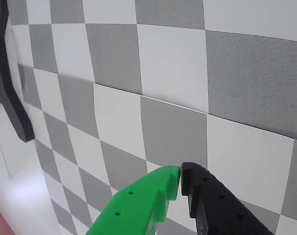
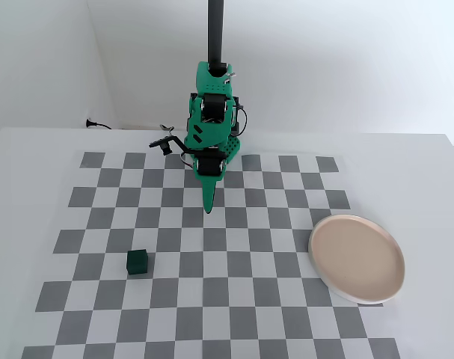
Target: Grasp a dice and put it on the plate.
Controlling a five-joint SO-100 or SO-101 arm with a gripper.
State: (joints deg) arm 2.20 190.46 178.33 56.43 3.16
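Note:
The dice (image 2: 138, 261), a small dark green cube, sits on the checkerboard at the lower left of the fixed view. The beige-pink plate (image 2: 357, 258) lies at the right of the board. My gripper (image 2: 209, 207) hangs near the back middle of the board, pointing down, well away from both. In the wrist view its green and black fingers meet tip to tip at the gripper (image 1: 180, 172), shut with nothing between them. Neither dice nor plate shows in the wrist view.
The arm's green base and black post (image 2: 215, 45) stand at the back of the white table (image 2: 32, 157). A black cable and plug (image 2: 96, 124) lie at the back left. A dark bracket (image 1: 6, 88) crosses the left edge of the wrist view.

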